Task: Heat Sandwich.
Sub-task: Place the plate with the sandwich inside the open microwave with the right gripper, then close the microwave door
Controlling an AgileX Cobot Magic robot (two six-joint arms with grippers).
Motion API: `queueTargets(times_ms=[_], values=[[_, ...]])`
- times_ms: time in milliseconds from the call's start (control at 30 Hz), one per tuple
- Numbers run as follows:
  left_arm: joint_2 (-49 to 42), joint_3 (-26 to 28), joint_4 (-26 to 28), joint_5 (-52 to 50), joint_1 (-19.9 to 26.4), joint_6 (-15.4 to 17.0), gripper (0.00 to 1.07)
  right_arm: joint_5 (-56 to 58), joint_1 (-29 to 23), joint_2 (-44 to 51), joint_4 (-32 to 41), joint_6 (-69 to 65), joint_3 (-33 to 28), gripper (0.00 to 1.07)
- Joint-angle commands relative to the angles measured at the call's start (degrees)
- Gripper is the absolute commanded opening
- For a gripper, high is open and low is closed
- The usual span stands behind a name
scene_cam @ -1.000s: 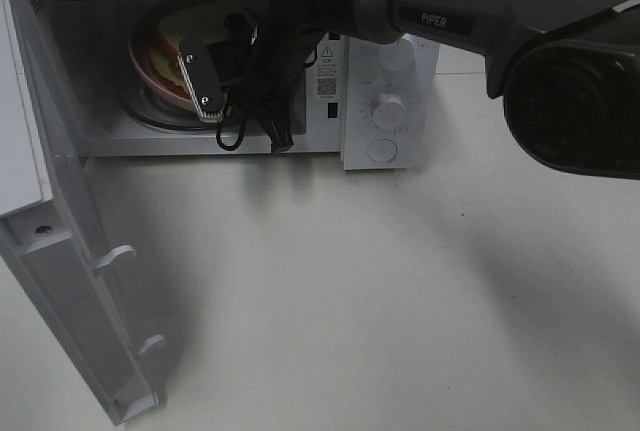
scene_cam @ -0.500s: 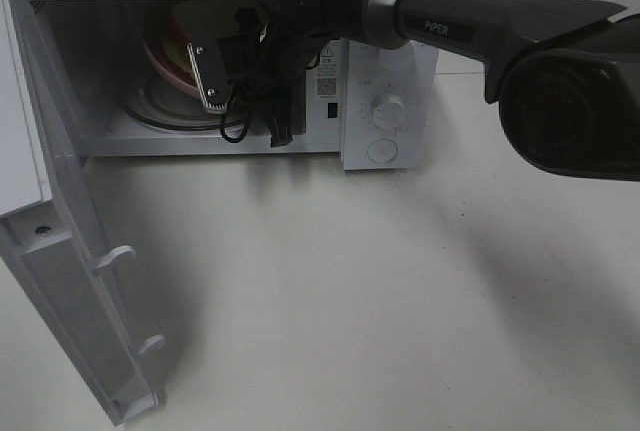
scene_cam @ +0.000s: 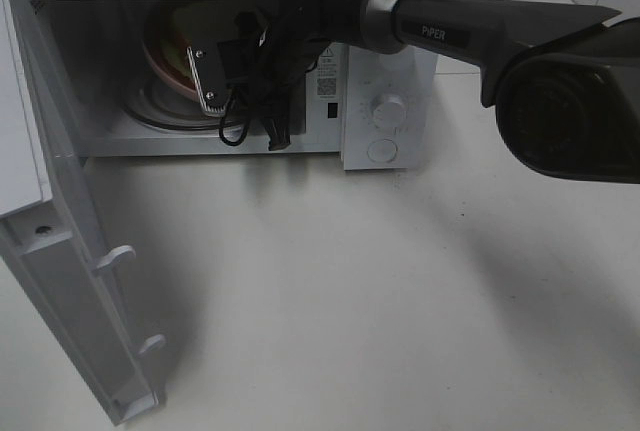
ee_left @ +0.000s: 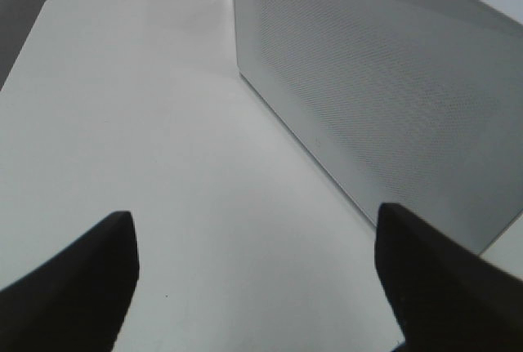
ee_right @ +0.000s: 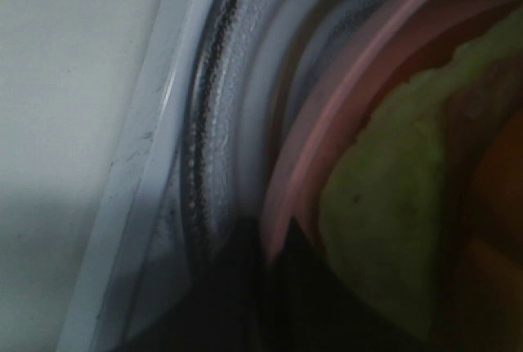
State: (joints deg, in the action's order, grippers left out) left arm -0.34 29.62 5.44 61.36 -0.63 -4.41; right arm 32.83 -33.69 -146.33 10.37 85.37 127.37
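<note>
Placing the sandwich [scene_cam: 200, 23] inside the microwave [scene_cam: 392, 76], clamping its tilted pink plate [scene_cam: 160, 64] by the rim in the right gripper [scene_cam: 214, 101] over the turntable [scene_cam: 150, 116], idling the left gripper [ee_left: 253, 287] with jaws apart; likely needing levelling, then releasing.

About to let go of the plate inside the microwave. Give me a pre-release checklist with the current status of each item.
1. Microwave door open wide: ok.
2. Right gripper clamped on the pink plate rim: ok.
3. Pink plate flat on the glass turntable: not ok, it looks tilted.
4. Sandwich on the plate: ok.
5. Left gripper open, holding nothing, outside the microwave: ok.
</note>
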Motion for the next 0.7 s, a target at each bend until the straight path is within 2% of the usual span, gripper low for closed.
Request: queueTargets(times_ms=[33, 100, 133, 233, 267, 300, 333, 467, 700], values=[[-0.2, -0.1, 0.2, -0.1, -0.2, 0.3, 0.76, -0.6, 0.0, 0.6, 1.1, -0.6, 1.0, 0.11], [-0.2, -0.1, 0.2, -0.1, -0.2, 0.3, 0.76, -0.6, -0.1, 0.6, 1.5, -0.6, 1.0, 0.24], [-0.2, -0.1, 0.2, -0.1, -0.2, 0.3, 0.76, -0.6, -0.1, 0.6, 1.5, -0.6, 1.0, 0.24], [-0.2, -0.1, 0.2, -0.1, -0.2, 0.3, 0.76, 0.1, -0.5, 0.7, 1.5, -0.6, 1.0, 0.48], [-0.2, -0.1, 0.2, -0.1, -0.2, 0.3, 0.76, 0.3, -0.5, 0.7, 1.5, -0.6, 1.0, 0.53], [-0.2, -0.1, 0.2, -0.1, -0.2, 0.3, 0.76, 0.3, -0.5, 0.7, 1.5, -0.6, 1.0, 0.53], [-0.2, -0.1, 0.2, -0.1, -0.2, 0.3, 0.76, 1.5, -0.5, 0.9, 1.6, -0.6, 1.0, 0.60], [-0.2, -0.1, 0.2, -0.1, -0.2, 0.3, 0.76, 4.4, -0.5, 1.9, 1.6, -0.7, 1.0, 0.63], [-0.2, -0.1, 0.2, -0.1, -0.2, 0.3, 0.76, 13.9, -0.5, 4.2, 1.4, -0.7, 0.9, 0.59]])
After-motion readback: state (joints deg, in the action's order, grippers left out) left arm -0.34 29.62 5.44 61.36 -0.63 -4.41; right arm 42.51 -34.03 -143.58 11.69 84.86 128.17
